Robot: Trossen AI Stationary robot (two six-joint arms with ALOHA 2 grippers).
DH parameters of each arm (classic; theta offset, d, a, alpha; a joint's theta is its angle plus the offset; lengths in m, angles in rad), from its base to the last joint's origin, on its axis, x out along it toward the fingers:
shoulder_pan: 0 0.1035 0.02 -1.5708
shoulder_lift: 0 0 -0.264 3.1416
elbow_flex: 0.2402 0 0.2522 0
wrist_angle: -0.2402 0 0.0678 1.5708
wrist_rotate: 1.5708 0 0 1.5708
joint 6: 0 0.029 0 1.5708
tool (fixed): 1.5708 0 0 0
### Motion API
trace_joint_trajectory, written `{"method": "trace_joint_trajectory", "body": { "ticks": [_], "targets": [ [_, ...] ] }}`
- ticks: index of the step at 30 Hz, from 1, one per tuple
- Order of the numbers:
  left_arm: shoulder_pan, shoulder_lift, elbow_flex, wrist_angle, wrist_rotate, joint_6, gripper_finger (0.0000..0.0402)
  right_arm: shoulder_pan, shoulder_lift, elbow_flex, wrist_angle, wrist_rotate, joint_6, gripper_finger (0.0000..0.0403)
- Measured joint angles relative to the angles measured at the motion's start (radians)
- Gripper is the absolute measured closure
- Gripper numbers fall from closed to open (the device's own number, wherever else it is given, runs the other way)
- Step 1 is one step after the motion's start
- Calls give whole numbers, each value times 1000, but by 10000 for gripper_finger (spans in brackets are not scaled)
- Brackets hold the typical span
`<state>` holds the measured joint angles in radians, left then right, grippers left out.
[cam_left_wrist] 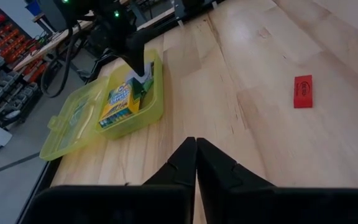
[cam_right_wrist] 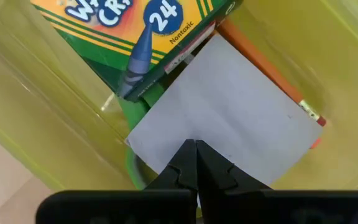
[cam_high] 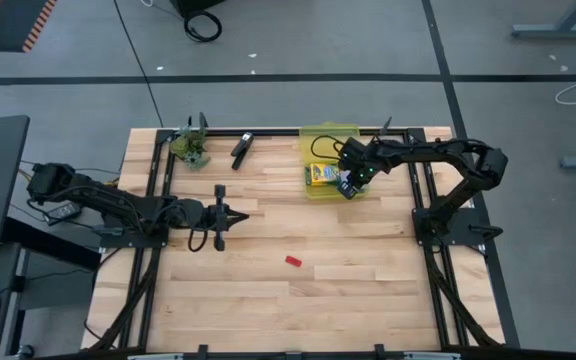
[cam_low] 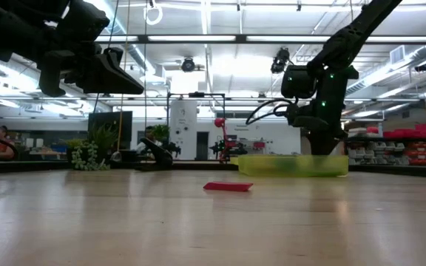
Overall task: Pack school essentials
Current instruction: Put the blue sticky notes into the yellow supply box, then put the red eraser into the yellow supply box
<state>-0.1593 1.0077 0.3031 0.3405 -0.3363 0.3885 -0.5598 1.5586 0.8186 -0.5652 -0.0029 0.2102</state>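
A yellow-green see-through box (cam_high: 311,192) stands open on the table's far right part, its lid (cam_high: 330,133) lying flat behind it. In it lie the crayon box (cam_right_wrist: 123,31), an orange pencil (cam_right_wrist: 260,62), something green (cam_right_wrist: 131,121) and, on top, the light-blue square pad (cam_right_wrist: 229,106). My right gripper (cam_right_wrist: 196,144) is shut and reaches down into the box (cam_left_wrist: 155,102) over the pad. My left gripper (cam_high: 236,213) is shut and hangs above the table's left middle. The tiny red piece (cam_high: 292,261) lies flat on bare wood, near the middle. My right gripper comes from above, pointing down into the box, and its shut fingertips (cam_right_wrist: 185,158) meet the pad at its near edge (cam_right_wrist: 166,152). The fingers hide that edge, so I cannot tell whether they pinch it or only press on it. The pad lies tilted beside the pencil and crayon box.
A black clip-like object (cam_high: 241,148) and a small greenish clump (cam_high: 190,148) lie near the far edge, left of the box. Dark rails (cam_high: 158,170) run along the table's left, right and far sides. Bare wood stretches around the red piece (cam_low: 228,186).
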Motion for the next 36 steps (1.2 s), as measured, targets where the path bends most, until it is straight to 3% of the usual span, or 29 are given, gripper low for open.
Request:
{"method": "trace_joint_trajectory", "body": {
  "ticks": [36],
  "targets": [
    [-2,-3,0,-18,0,-40,386,62,3,133,-120,28,25,397]
  ]
}}
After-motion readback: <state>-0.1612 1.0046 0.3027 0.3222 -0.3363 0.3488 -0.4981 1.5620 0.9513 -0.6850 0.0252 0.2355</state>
